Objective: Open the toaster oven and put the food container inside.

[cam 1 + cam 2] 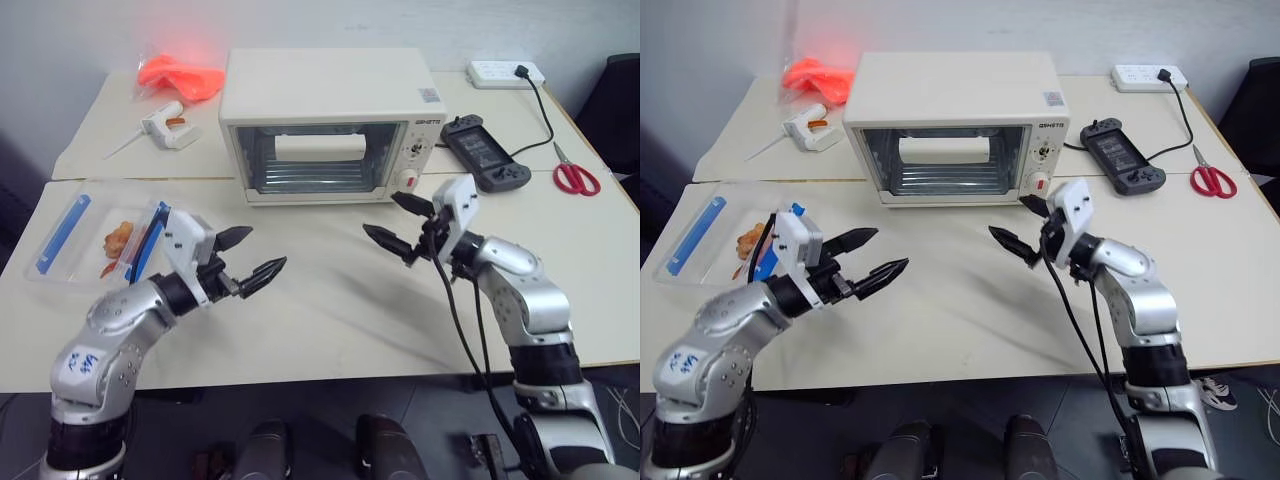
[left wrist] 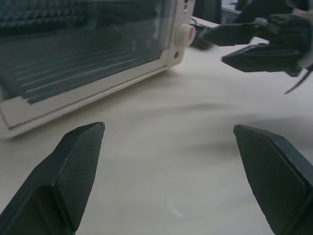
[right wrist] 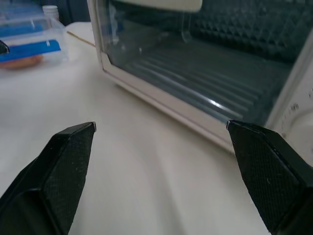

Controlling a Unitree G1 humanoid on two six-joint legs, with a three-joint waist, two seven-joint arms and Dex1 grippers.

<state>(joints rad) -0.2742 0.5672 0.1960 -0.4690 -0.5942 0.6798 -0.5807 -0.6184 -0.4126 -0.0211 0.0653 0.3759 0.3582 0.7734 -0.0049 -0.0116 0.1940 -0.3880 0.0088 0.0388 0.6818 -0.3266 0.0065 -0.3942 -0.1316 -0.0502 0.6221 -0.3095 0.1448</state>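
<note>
Two grippers hover over bare tabletop in front of the closed toaster oven (image 1: pixel 330 125), and the coming move turns on its white bar handle (image 1: pixel 320 147), which runs crosswise, side to side, high on the glass door. That handle lies ahead of and above both sets of jaws. The right gripper (image 1: pixel 400 225) sits nearer the oven, just off the front corner under the knobs and red button, pointing inward toward the door; its jaws stand wide apart with nothing between them. The left gripper (image 1: pixel 250 255) hangs farther back from the door, also pointing inward, jaws equally spread and empty. By my reading the right arm has the shorter reach to the handle.

Off to the left, beside the left arm, the food container (image 1: pixel 95 240) lies flat on the table (image 1: pixel 330 310), blue clips along its sides, its long axis running roughly front to back, well apart from the oven.

Farther out sit an orange plastic bag (image 1: pixel 180 75), a small white tool (image 1: pixel 165 125), a handheld game console (image 1: pixel 485 155), red scissors (image 1: pixel 575 175) and a power strip (image 1: pixel 505 72). Nothing stands between the jaws and the door.
</note>
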